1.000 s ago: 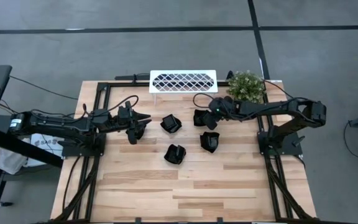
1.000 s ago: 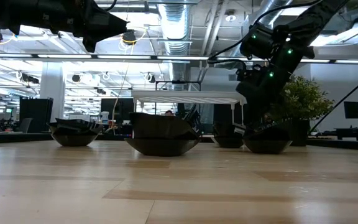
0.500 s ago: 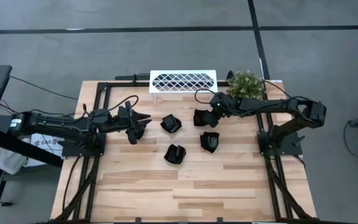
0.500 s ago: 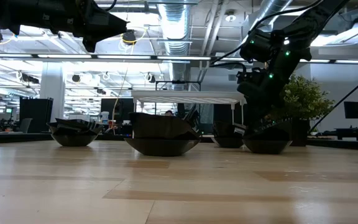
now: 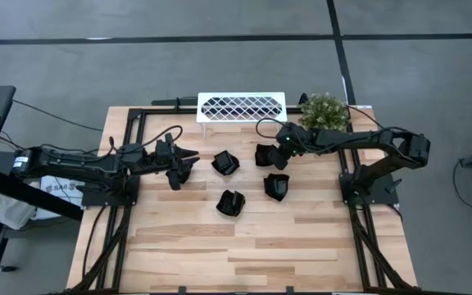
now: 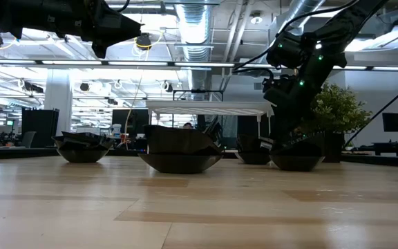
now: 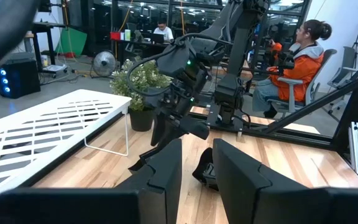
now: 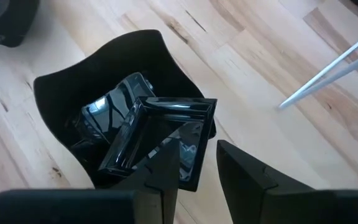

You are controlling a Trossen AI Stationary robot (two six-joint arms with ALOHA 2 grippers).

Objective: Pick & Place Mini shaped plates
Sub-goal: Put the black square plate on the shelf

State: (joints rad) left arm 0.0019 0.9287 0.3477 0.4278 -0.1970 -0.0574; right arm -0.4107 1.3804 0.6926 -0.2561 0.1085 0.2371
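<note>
Several small glossy black dishes lie on the wooden table. One rests at the centre (image 5: 225,162), one nearer the front (image 5: 231,202) and one to the right (image 5: 275,186). A squarish dish (image 8: 160,134) sits tilted inside a larger lobed dish (image 8: 61,106), which also shows in the high view (image 5: 260,156). My right gripper (image 8: 197,152) is over this pair, open around the squarish dish's rim. My left gripper (image 5: 191,157) is raised above another dish (image 5: 179,174) at the left, fingers nearly together and empty; it shows high in the low view (image 6: 133,28). My right gripper is about to grip the squarish dish by its rim near a corner (image 8: 199,171). One finger (image 8: 166,165) is inside the dish and one (image 8: 244,171) is outside. The fingers come from above, slanting. The dish is tilted, its lower part resting in the lobed dish.
A white lattice rack (image 5: 242,106) stands at the far edge, with a potted plant (image 5: 324,113) to its right. Black frame rails run along both table sides. A seated person (image 7: 297,56) is in the room beyond. Bare wood lies toward the near edge (image 5: 244,254).
My right gripper has kept almost still. The dishes and my left gripper have stayed in place.
</note>
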